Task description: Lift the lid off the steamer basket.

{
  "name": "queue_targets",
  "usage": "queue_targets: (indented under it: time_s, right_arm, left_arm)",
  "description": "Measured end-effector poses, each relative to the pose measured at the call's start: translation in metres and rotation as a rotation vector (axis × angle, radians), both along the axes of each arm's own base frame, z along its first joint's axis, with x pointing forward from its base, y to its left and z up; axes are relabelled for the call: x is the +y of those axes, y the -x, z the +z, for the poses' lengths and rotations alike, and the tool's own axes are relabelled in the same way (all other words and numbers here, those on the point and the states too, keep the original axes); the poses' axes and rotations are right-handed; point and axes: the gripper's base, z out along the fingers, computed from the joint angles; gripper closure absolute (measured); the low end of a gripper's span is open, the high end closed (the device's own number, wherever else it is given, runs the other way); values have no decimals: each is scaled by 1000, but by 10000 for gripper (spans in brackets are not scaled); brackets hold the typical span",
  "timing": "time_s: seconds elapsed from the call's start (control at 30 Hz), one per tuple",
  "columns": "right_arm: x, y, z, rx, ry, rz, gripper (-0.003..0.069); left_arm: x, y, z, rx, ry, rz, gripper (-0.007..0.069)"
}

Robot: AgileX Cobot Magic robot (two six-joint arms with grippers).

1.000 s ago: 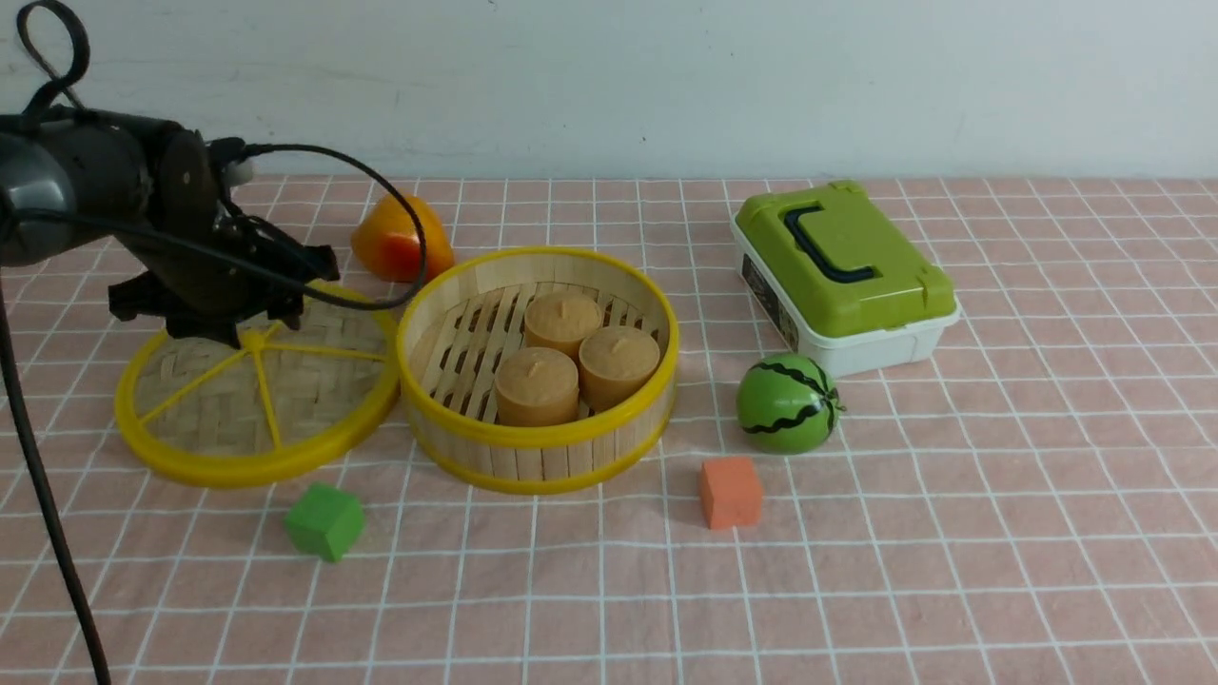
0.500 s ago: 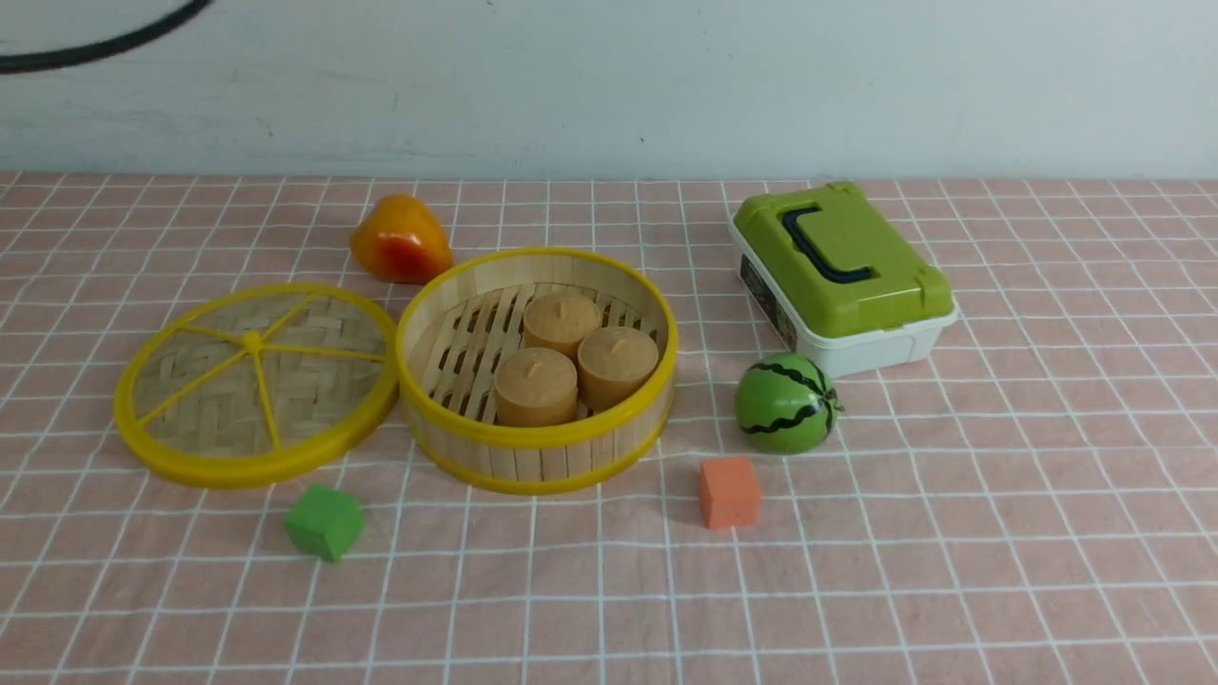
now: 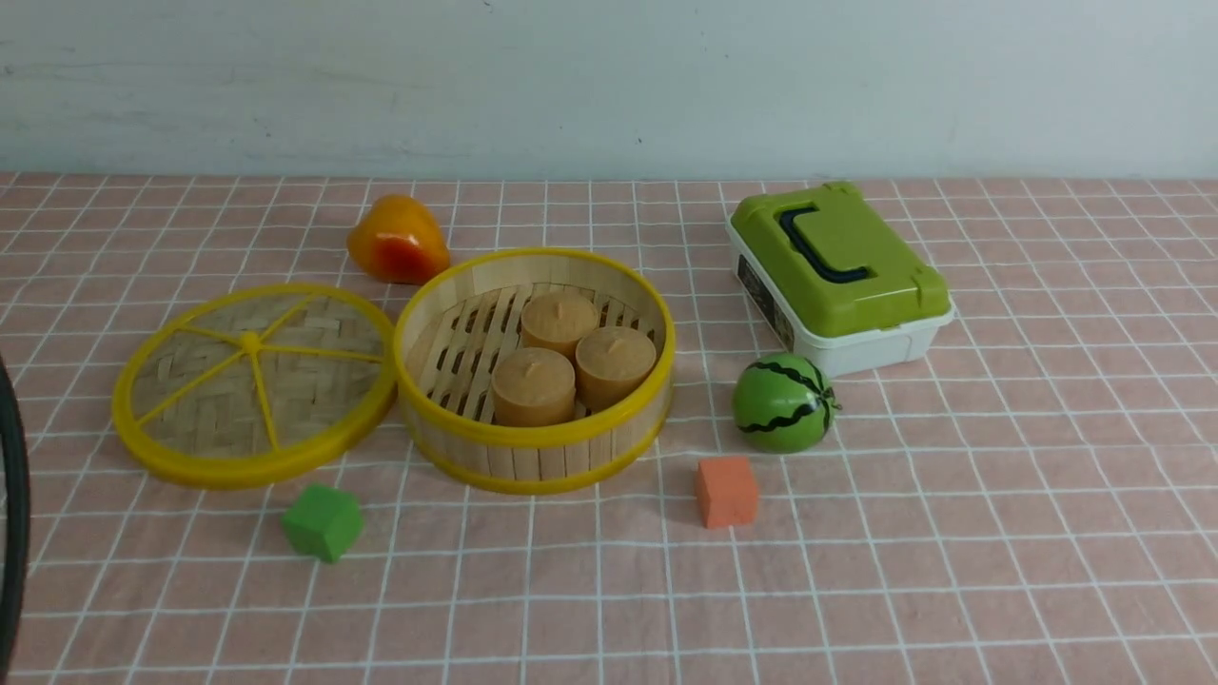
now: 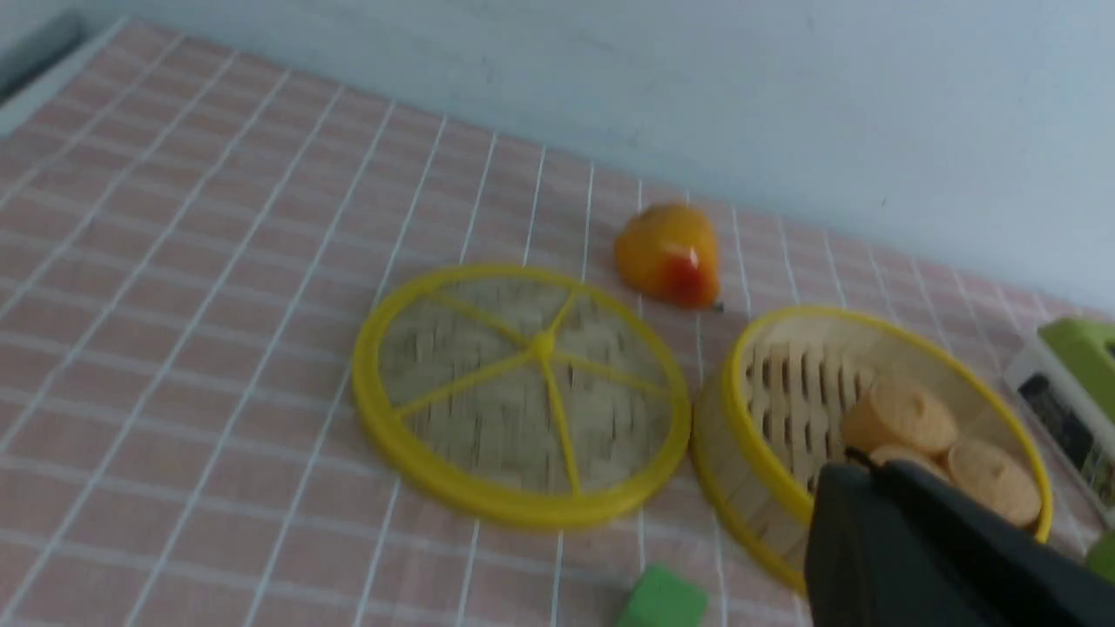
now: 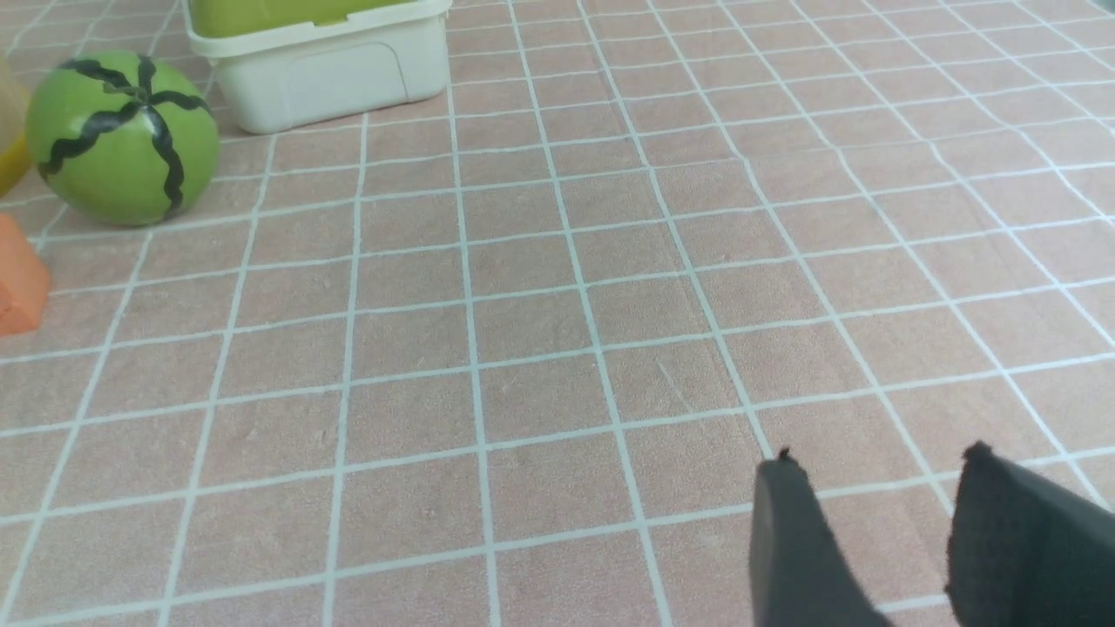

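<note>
- At the far left edge of the front view you see only a black cable (image 3: 11, 533). Your left gripper (image 4: 862, 475) shows in its own wrist view alone, with the jaws pressed together and nothing between them.
- The lid (image 3: 252, 381) lies flat on the worktop (image 3: 952, 533), yellow spokes up, on the left side of the steamer basket (image 3: 519, 459). It is wholly off the basket. Its rim either meets the basket's wall or sits just beside it, and you cannot tell which.
- This is the relation that matters: the lid lies ahead of and below the left gripper, well apart from it, on the left half of the worktop. That makes your left arm the nearer one.
- The lid is round, so it has no long axis to line up with. Your only holds are the small centre knob (image 3: 250, 340) and the thick rim.
- A green cube (image 3: 324, 521) sits near the lid's front rim without touching it. An orange-yellow fruit (image 3: 398, 240) sits behind the gap between lid and basket.
- The basket stands open, with three tan cakes (image 3: 533, 385) on its slatted floor. Judged from this, the task does not look done and the left arm still needs to grasp the lid.
- Further right are an orange cube (image 3: 726, 491), a watermelon ball (image 3: 782, 402) and a box (image 3: 839, 271) with a green top. All three are well apart from the lid.
- Your right gripper (image 5: 881, 455) is spread and empty over bare worktop. Its view shows no lid and only a sliver of the basket, so leave that arm parked.
</note>
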Motion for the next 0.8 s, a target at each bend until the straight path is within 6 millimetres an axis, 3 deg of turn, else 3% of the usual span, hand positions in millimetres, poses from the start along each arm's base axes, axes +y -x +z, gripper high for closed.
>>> queue_targets:
  time_s: [0.13,0.17,0.4,0.63,0.8]
  right_arm:
    - [0,0,0,0,0,0,417]
    - [0,0,0,0,0,0,417]
    - [0,0,0,0,0,0,417]
    - [0,0,0,0,-1,0,417]
    - [0,0,0,0,-1,0,417]
  left_arm:
    - [-1,10,-36,85,29,-4,637]
    - [-2,13,-58,151,43,-6,637]
    - [-3,18,-106,318,60,-4,637]
    - [-4,22,-121,348,59,-15,637]
    - [-6,38,-117,131,45,-88,637]
